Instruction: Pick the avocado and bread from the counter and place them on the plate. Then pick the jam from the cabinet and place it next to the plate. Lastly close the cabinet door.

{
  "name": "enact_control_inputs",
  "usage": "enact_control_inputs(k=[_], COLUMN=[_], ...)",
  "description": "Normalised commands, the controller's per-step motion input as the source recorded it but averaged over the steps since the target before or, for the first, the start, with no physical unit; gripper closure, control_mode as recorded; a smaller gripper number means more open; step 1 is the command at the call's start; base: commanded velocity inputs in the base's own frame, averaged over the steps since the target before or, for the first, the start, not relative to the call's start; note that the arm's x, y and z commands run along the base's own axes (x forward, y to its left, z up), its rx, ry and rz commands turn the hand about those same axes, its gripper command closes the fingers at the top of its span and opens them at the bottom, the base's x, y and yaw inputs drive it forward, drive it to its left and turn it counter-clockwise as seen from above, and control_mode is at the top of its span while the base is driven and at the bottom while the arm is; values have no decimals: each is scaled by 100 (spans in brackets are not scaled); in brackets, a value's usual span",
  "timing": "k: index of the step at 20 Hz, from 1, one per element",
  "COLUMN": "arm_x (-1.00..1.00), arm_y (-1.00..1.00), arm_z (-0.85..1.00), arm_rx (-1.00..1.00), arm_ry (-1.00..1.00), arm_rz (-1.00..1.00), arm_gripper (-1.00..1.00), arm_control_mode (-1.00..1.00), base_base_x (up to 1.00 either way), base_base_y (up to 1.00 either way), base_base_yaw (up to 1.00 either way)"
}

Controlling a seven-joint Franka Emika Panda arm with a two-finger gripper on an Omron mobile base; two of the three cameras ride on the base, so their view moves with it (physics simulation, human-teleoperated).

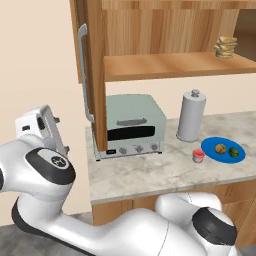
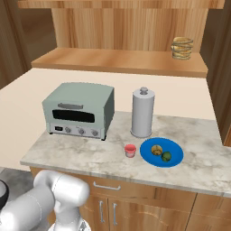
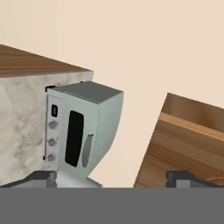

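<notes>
Plate loaded, jam beside it
We see avocado point(image 2: 167, 156) and bread point(image 2: 156, 150) on the plate point(image 2: 173, 161), jam point(image 2: 130, 150) just left; pincer point(image 3: 116, 178) apart.

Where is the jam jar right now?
The jam stands on the counter, just left of the blue plate in the right base view, in front of the steel canister.

Pale green toaster oven point(image 1: 131, 126) left; steel canister point(image 1: 191, 115) right; tan disc stack point(image 1: 225, 47) on shelf.
</notes>
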Motion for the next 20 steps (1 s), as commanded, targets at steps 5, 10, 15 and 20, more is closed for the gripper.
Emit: enact_control_inputs(k=[5,10,15,20], arm_x=[6,0,1,-6], arm_y=[-12,-21,-26,-32], arm_z=[5,8,8,12], arm_rx=[-1,0,0,0], arm_ry=[-9,-6,-3,-1], arm_rz=[-2,0,0,0], arm_gripper=[-100,-100,-100,-100], arm_control_mode=[-100,-100,-100,-100], base_base_x=[0,0,0,0], base_base_y=[0,0,0,0], base_base_yaw=[0,0,0,0])
